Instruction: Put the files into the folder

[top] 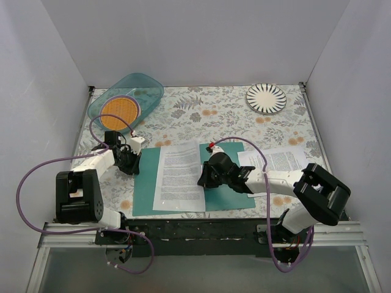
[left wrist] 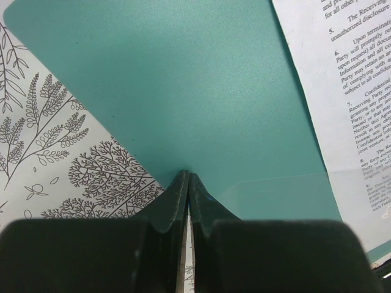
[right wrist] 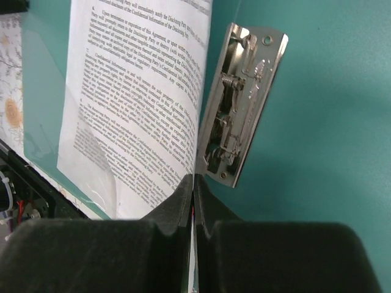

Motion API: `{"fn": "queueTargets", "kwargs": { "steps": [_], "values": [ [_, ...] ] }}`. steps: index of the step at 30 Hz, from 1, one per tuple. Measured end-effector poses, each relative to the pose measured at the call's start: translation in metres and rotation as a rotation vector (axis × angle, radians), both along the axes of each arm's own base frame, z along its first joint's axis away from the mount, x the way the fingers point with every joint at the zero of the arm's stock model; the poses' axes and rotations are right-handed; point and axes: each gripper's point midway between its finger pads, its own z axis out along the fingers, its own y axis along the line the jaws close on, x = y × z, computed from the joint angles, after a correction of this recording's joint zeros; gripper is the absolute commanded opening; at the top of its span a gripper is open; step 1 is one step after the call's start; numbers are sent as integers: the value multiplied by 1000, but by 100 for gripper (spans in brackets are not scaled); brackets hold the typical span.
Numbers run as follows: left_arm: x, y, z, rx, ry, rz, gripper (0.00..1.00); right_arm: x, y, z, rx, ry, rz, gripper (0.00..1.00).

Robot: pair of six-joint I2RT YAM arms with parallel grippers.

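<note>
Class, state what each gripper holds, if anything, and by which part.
The right gripper pinches a file by its edge beside the clip. The left gripper is shut at the edge of the folder; whether it holds it cannot be told.

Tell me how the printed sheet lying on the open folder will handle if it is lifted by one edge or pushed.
Probably floppy: the sheet is thin, and its edge beside the metal clip looks curled up off the folder. Likely very light for its area. A push may slide or buckle it, since the folder's surface looks smooth.
</note>
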Motion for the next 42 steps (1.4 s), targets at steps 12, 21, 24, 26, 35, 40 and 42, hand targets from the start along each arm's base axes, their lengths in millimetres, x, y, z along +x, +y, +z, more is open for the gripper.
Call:
{"fn": "queueTargets", "kwargs": {
  "steps": [12, 21, 24, 26, 35, 40, 42],
  "values": [
    [-5, 0, 1, 0, 10, -4, 0, 23, 34, 9, 47, -27, -4, 5],
    [-10, -2, 0, -6, 11, -8, 0, 34, 50, 6, 51, -19, -14, 2],
    [-10, -2, 0, -8, 11, -9, 0, 36, 54, 5, 51, -11, -20, 2],
    [-12, -3, 0, -11, 13, -11, 0, 38, 56, 3, 47, -5, -23, 1],
    [-15, -5, 1, -20, 17, -14, 0, 50, 65, -2, 27, 15, -39, 1],
    [-17, -5, 1, -21, 23, -14, 0, 47, 63, -3, 25, 42, -45, 1],
    [-17, -5, 1, -22, 24, -15, 0, 45, 63, -3, 29, 50, -43, 1]
  ]
}}
